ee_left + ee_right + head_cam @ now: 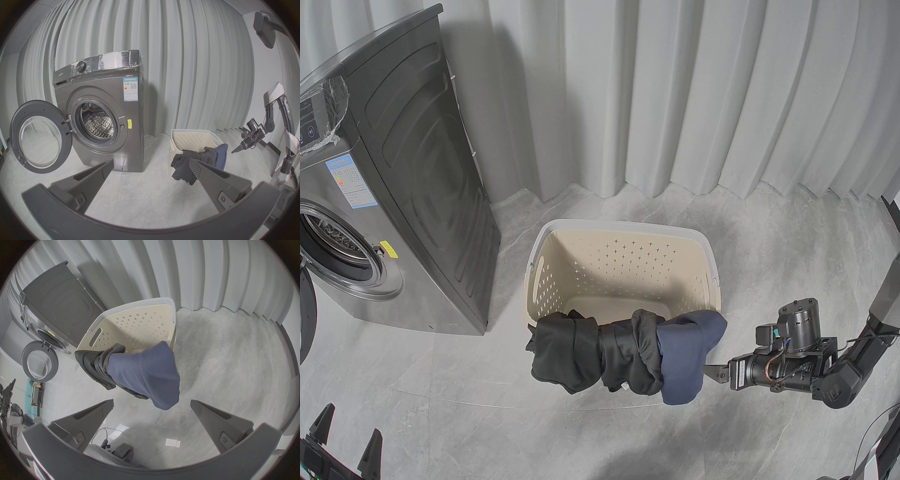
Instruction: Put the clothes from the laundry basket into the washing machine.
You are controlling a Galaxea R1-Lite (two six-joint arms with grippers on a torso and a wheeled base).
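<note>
Navy garment (687, 356) over basket rim (625, 225); right gripper (712, 373) beside.

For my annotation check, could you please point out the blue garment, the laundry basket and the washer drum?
blue garment (684, 359), head view, middle of its hanging fold.
laundry basket (625, 226), head view, far rim.
drum (95, 124), left wrist view, perforated inner wall.

washing machine (412, 187) left of laundry basket (625, 226) | clothes (612, 356) over its near rim | right hand (715, 373) right of them

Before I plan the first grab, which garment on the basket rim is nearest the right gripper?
The navy blue garment, draped at the end beside the right gripper; the black garments hang farther along.
</note>
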